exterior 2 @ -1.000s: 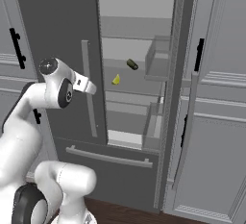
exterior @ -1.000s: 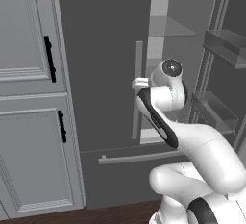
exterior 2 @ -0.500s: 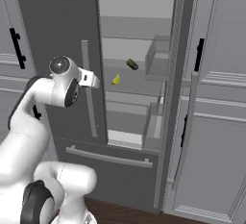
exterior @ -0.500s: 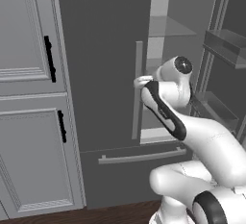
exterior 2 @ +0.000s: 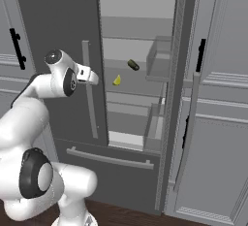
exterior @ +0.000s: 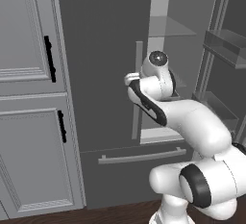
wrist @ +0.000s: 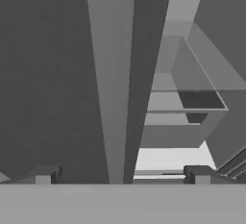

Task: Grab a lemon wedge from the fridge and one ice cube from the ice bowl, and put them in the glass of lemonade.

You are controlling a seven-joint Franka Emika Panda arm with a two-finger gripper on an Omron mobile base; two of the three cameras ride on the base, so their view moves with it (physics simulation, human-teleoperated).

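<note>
Now I'm on the first step, reaching into the fridge (exterior 2: 58, 21).
My hand (exterior 2: 92, 77) is open and empty; next I steer it past the door edge to the lemon wedge (exterior 2: 117, 80).

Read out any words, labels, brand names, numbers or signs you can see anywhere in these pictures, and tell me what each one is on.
None: no readable text in any view.
The tall dark grey fridge, its long silver bar handle, the light grey panelled cabinets and the white robot arm are all blank.
The tiny bright yellow lemon wedge carries no label.
</note>
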